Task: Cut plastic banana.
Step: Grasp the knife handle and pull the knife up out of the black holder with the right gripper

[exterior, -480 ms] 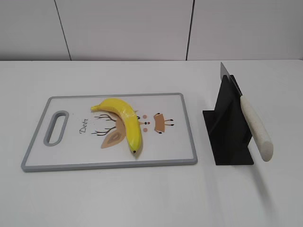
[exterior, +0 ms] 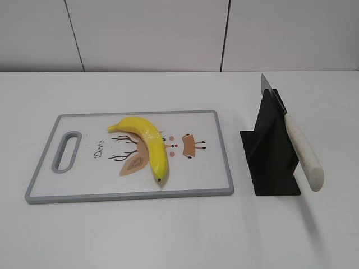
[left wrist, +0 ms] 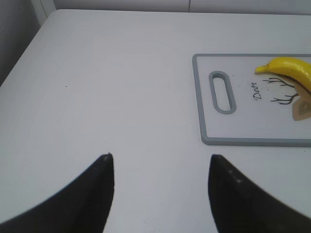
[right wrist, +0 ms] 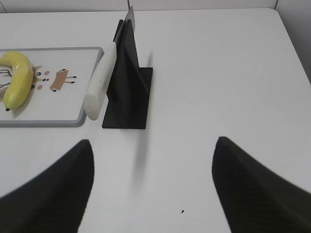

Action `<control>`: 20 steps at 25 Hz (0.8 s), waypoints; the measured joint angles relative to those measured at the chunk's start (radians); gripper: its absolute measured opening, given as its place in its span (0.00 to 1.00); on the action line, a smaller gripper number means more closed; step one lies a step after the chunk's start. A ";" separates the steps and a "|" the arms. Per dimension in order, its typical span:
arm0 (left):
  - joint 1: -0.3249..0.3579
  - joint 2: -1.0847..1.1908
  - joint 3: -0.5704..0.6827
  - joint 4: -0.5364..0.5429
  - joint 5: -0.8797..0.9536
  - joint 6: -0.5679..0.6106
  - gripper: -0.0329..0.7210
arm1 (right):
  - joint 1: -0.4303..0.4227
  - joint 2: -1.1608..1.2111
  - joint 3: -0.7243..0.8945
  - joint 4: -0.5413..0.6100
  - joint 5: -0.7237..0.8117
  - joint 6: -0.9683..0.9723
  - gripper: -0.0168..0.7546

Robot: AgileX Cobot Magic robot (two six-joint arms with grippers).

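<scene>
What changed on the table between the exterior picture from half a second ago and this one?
Nothing visibly changed. The banana lies in the same spot on the cutting board, and the knife sits in its black stand as before. Neither arm appears in the exterior view; both wrist views show open end effectors above bare table, holding nothing.

White table (exterior: 168,235); pale panelled wall (exterior: 146,33) behind.

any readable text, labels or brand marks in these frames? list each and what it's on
"Deer": dark script printed on the cutting board, beside its handle slot, next to the banana; also legible in the left wrist view.
Nothing readable shows on the knife or its black stand.
</scene>
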 joint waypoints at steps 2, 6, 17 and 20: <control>0.000 0.000 0.000 0.000 0.000 0.000 0.81 | 0.000 0.000 0.000 0.000 0.000 0.000 0.78; 0.000 0.000 0.000 0.000 0.000 0.000 0.81 | 0.000 0.000 0.000 0.000 0.000 0.000 0.78; 0.000 0.000 0.000 -0.003 0.001 0.000 0.81 | 0.000 0.000 0.001 0.000 0.000 0.000 0.78; 0.000 0.000 0.000 -0.005 0.001 0.000 0.81 | 0.000 0.000 0.001 0.000 0.000 0.000 0.78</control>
